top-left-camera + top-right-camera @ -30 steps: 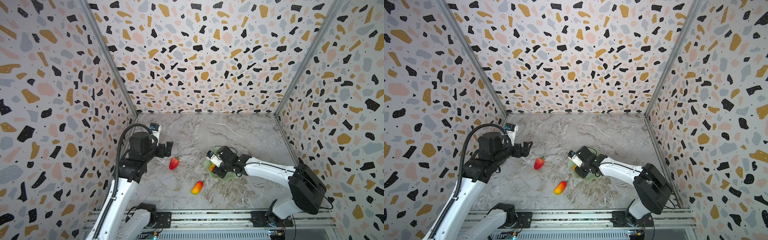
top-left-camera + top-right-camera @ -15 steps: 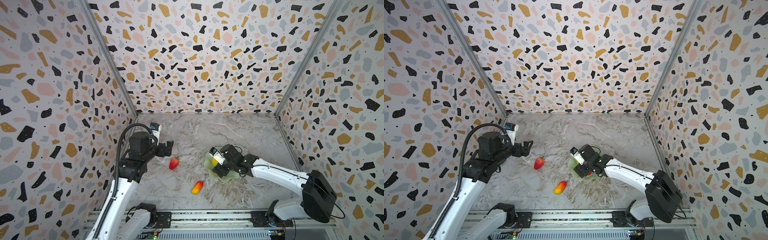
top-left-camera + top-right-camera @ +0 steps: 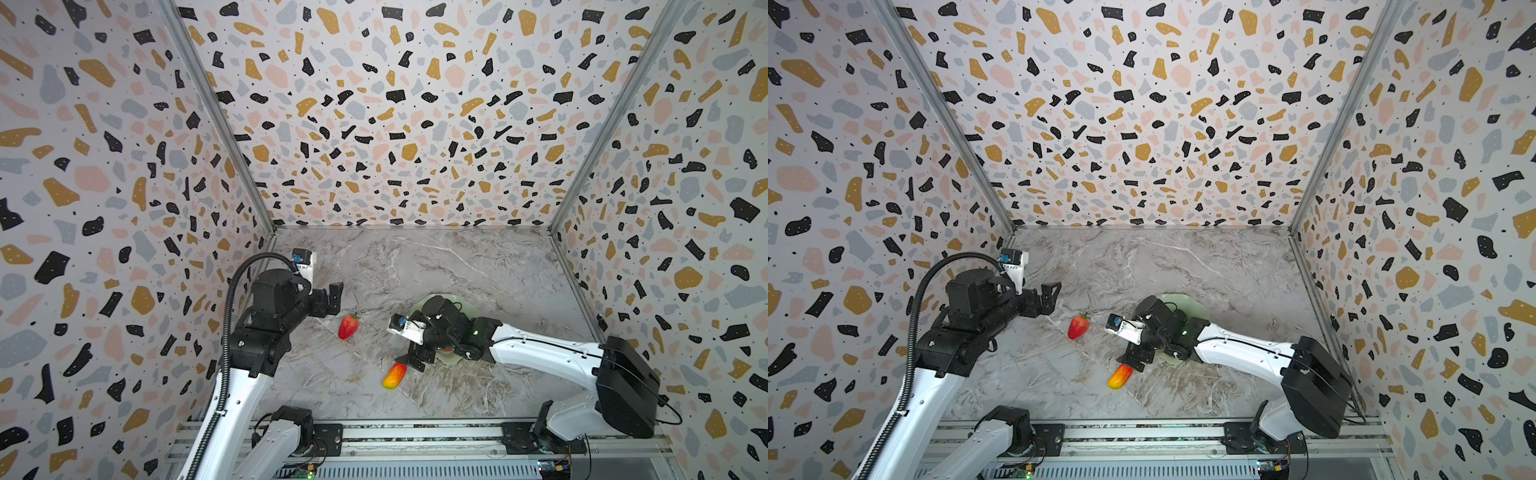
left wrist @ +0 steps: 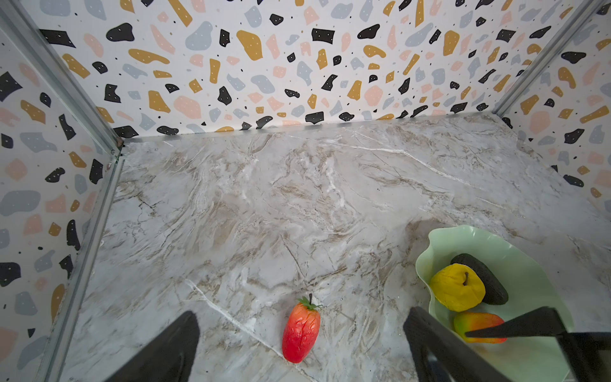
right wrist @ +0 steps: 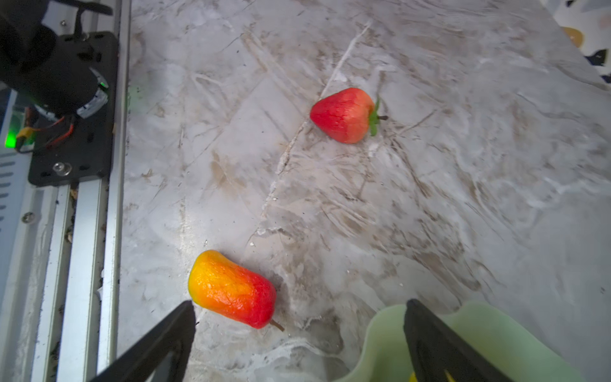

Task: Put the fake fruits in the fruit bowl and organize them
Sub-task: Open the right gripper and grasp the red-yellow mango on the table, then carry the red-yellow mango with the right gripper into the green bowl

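Now, from my station, I see the right gripper (image 5: 300, 306) with its black fingers spread wide and nothing between them. A second ago it sat nearly closed over the pale mint-green glossy fruit bowl with the wavy rim (image 4: 441, 243), so it has let go and swung toward the front of the table. One finger hangs over the bowl's rim. The other is just beside the red-to-yellow oblong plastic mango (image 5: 231, 291), and I cannot tell whether it touches. That mango lies loose on the grey marble-patterned tabletop (image 3: 415, 266), in front of the bowl and to its left in both top views. Inside the bowl, the left wrist view shows me three fruits bunched at one side. They are a second red-orange-yellow mango (image 4: 476, 322), a bumpy yellow round fruit (image 4: 456, 287) touching it, and a dark blackish-green oval avocado (image 4: 482, 274) lying against the yellow one. The red plastic strawberry with its green cap (image 3: 348, 326) lies on its side on the table, between the two arms and well apart from the bowl. It is where it was a second ago, and so is the loose mango. The left gripper (image 3: 332, 297) hovers above the table near the strawberry, fingers parted and empty, and it has not shifted.
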`<action>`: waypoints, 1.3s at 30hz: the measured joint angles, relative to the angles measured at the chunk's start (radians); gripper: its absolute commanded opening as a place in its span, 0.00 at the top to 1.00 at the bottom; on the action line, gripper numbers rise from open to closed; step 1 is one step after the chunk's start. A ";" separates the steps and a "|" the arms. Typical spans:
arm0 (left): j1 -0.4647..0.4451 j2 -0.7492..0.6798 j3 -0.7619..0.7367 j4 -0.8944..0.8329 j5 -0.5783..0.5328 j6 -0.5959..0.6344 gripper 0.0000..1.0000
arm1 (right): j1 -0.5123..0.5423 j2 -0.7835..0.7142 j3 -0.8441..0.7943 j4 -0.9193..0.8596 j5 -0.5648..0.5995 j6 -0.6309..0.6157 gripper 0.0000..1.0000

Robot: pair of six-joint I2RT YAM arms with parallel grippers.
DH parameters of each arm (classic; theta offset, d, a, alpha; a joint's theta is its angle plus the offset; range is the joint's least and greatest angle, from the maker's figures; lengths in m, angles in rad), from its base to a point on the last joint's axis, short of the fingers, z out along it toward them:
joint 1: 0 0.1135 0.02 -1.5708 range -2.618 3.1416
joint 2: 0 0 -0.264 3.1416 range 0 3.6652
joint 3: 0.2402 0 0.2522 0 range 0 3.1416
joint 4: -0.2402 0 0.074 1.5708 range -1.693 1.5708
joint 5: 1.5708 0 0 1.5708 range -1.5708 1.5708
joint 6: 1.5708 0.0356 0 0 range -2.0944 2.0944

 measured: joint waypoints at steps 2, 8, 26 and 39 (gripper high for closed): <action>0.000 -0.006 0.000 -0.003 -0.006 -0.002 0.00 | 0.018 0.055 0.017 0.005 -0.023 -0.058 0.01; 0.000 -0.015 -0.003 -0.019 -0.008 -0.005 0.00 | 0.080 0.182 0.064 0.005 -0.061 -0.193 0.00; 0.000 0.000 -0.080 0.005 0.005 0.008 0.01 | 0.119 0.279 0.014 0.041 -0.096 -0.407 0.37; 0.000 -0.006 -0.080 0.022 0.004 0.024 0.00 | 0.092 0.318 0.057 0.000 -0.077 -0.432 0.96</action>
